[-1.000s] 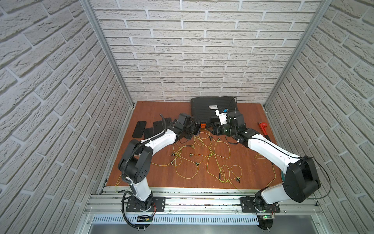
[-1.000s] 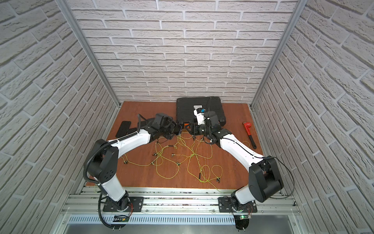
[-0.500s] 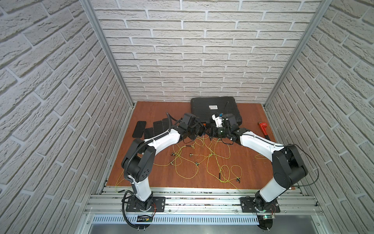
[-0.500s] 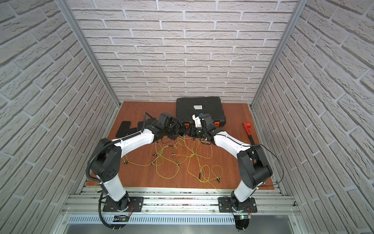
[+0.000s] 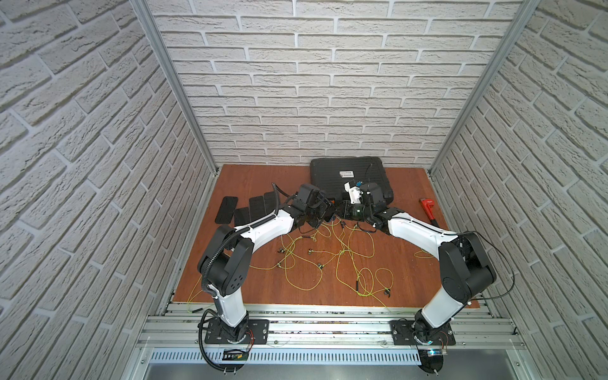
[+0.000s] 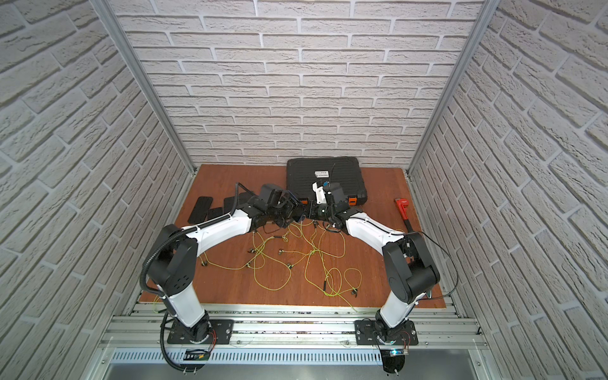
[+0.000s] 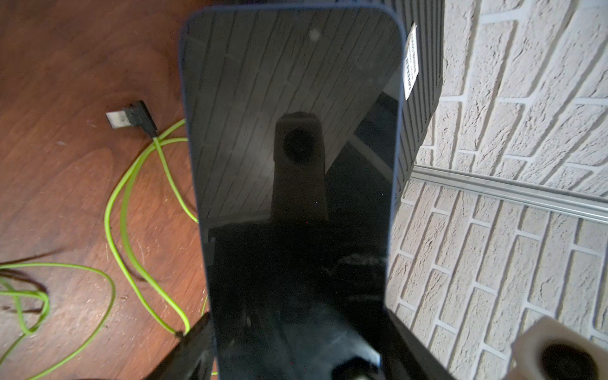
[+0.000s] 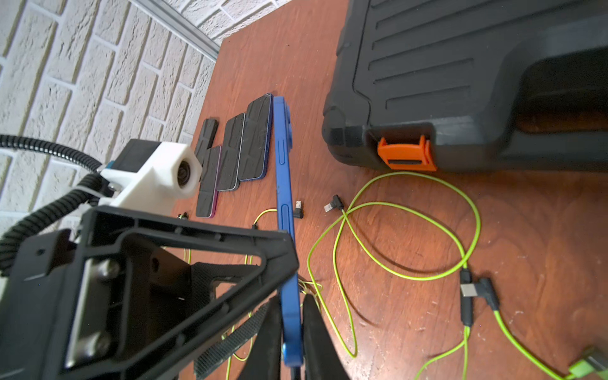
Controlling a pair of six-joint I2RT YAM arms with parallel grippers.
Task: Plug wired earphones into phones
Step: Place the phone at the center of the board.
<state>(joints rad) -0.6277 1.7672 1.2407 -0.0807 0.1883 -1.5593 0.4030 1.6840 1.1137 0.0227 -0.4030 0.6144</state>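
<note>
A: Phone (image 8: 285,184) where?
B: Held on edge near black case (image 8: 460,65), over yellow-green earphones (image 8: 394,214).
A: Gripped how?
B: Clamped across width by left gripper (image 7: 296,348), pinched at one end by right gripper (image 8: 292,316); reached by arms bent inward.

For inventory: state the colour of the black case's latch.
The latch is orange, clearest in the right wrist view.

At mid-frame in both top views the left gripper (image 5: 320,214) and right gripper (image 5: 340,214) crowd together. They hide nearly all of the blue-edged phone (image 5: 330,212) between them. The plugs of the earphones (image 5: 358,283) are too small to tell there. In the left wrist view the phone's near end is blurred and cut off.
</note>
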